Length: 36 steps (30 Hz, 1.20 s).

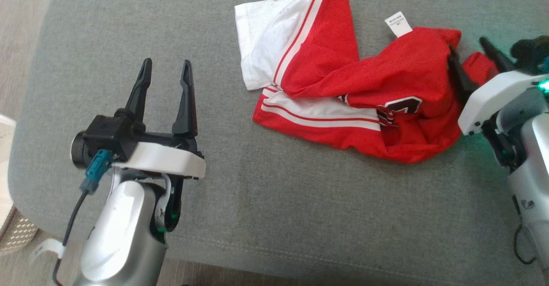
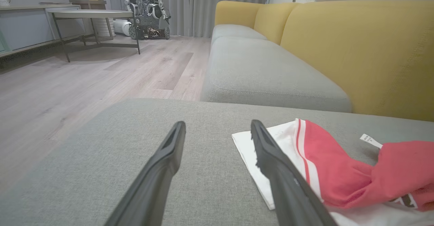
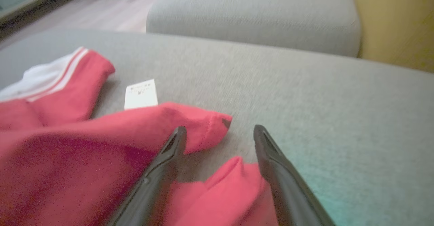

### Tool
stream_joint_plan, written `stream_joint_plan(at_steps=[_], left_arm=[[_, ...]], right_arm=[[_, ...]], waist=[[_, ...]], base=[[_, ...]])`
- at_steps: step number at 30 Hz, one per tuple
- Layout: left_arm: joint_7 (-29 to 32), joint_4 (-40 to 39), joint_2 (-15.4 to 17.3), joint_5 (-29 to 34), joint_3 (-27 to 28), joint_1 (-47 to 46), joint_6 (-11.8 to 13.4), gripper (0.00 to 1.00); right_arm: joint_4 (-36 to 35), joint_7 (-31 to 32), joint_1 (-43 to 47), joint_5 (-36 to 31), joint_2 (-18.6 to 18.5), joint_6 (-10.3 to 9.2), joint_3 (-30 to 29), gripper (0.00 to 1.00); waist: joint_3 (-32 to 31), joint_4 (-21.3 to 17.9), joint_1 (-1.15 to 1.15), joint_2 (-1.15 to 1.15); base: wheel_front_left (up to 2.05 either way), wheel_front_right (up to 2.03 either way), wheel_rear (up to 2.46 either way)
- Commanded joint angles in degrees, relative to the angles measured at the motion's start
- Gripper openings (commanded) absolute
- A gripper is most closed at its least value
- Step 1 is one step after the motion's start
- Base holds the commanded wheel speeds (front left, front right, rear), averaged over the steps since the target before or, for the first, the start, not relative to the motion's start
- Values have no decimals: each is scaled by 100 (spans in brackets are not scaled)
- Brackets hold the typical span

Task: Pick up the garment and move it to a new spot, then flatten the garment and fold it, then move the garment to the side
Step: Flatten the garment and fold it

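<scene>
Hovering right gripper (image 3: pixel 219 129), jaws spread, over red jersey (image 1: pixel 343 101)'s bunched edge; left gripper (image 1: pixel 167 62) parted too, well apart. Soft, light, probably slippery, so best pinching that thick fold.

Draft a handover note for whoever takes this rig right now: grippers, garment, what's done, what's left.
Left gripper: open, empty, over the grey cushion, apart from the garment, to its left.
Right gripper: open, fingers at the garment's right end, over red cloth; no grip yet.
Garment: red and white jersey, crumpled on the cushion, care label showing.
Done: no flattening, no fold visible.
Left: grip, move, flatten, fold, set aside.
</scene>
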Motion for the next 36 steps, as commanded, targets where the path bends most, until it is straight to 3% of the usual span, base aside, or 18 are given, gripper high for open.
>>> stream_joint_plan(at_steps=[1, 8, 9, 11, 18, 23, 26, 32, 36], left_arm=[[-68, -162, 52, 76, 229, -222, -16, 100], [-68, -151, -55, 170, 358, -217, -124, 100], [-68, -150, -69, 184, 371, -219, -140, 100], [-68, -149, -97, 208, 400, -230, -169, 100], [-68, -148, -174, 293, 537, -186, -214, 100], [-69, -165, -184, 372, 643, -96, -245, 100], [-69, -177, -175, 433, 694, -64, -276, 100], [-69, -174, -165, 482, 743, -55, -314, 100], [-69, -173, -165, 511, 761, -45, -326, 100]], right_arm=[[-123, 66, -123, 73, -122, -4, 137, 100], [101, 463, -397, 641, -429, -4, 1007, 100], [120, 491, -436, 726, -468, -4, 1121, 50], [151, 468, -520, 846, -555, -4, 1294, 0], [96, -198, -662, 908, -702, -4, 1334, 0], [-344, -788, -585, 591, -725, -4, 917, 0], [-955, -1013, -267, 283, -661, -4, 320, 0], [-1882, -928, 752, -73, -278, -4, -609, 0], [-2506, -766, 1832, -478, 270, -4, -1021, 0]], waist=[[35, 46, 0, 0], [99, 64, 0, 0], [105, 67, 0, 0], [118, 73, 0, 0], [76, -19, 0, 0], [-1, -262, 0, 0], [-49, -449, 0, 0], [-63, -602, 0, 0], [-45, -701, 0, 0]], base=[[0, 0, 0], [0, 0, 0], [0, 0, 0], [0, 0, 0], [0, 0, 0], [0, 0, 0], [0, 0, 0], [0, 0, 0], [0, 0, 0]])
